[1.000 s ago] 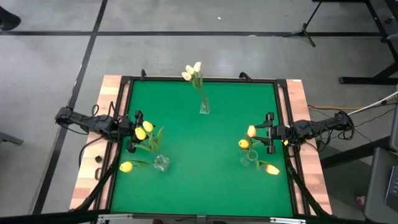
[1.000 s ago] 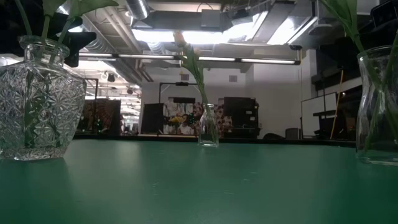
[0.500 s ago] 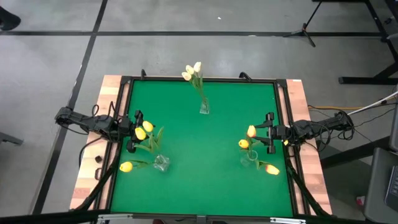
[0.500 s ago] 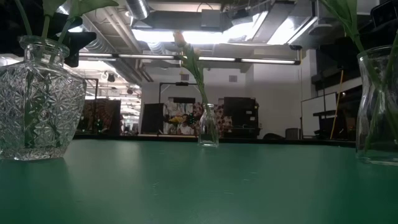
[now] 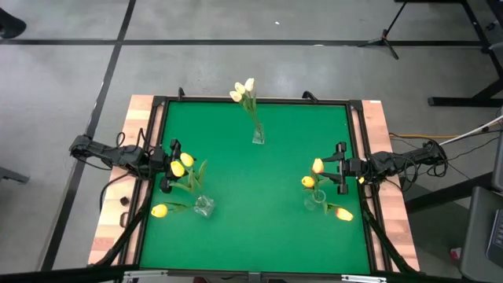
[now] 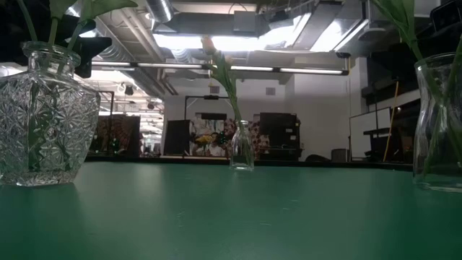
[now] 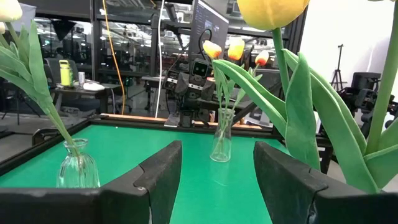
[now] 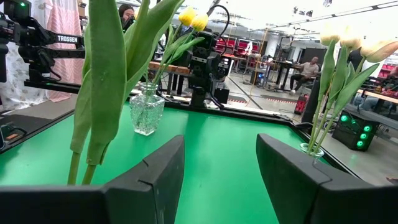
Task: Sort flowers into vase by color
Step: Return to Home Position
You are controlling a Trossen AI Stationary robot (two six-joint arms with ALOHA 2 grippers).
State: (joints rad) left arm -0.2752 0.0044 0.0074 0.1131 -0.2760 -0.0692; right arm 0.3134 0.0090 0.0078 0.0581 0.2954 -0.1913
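Three glass vases stand on the green table top. The small far one (image 5: 258, 135) holds creamy white tulips (image 5: 244, 90). A cut-glass vase (image 5: 204, 206) near the left side holds yellow tulips (image 5: 181, 165). A tall vase (image 5: 318, 200) near the right side holds orange-red and yellow tulips (image 5: 317, 166). My left gripper (image 5: 170, 167) stands open at the table's left edge, beside the yellow heads (image 7: 273, 9). My right gripper (image 5: 339, 167) stands open at the right edge, next to the orange-red tulips' stems (image 8: 106, 93). Nothing lies between either pair of fingers.
A dark frame (image 5: 251, 100) borders the green mat, with wooden strips (image 5: 118, 204) outside it. The mat's middle (image 5: 259, 189) lies bare between the three vases. Beyond the table, a person sits in the room (image 8: 308, 68).
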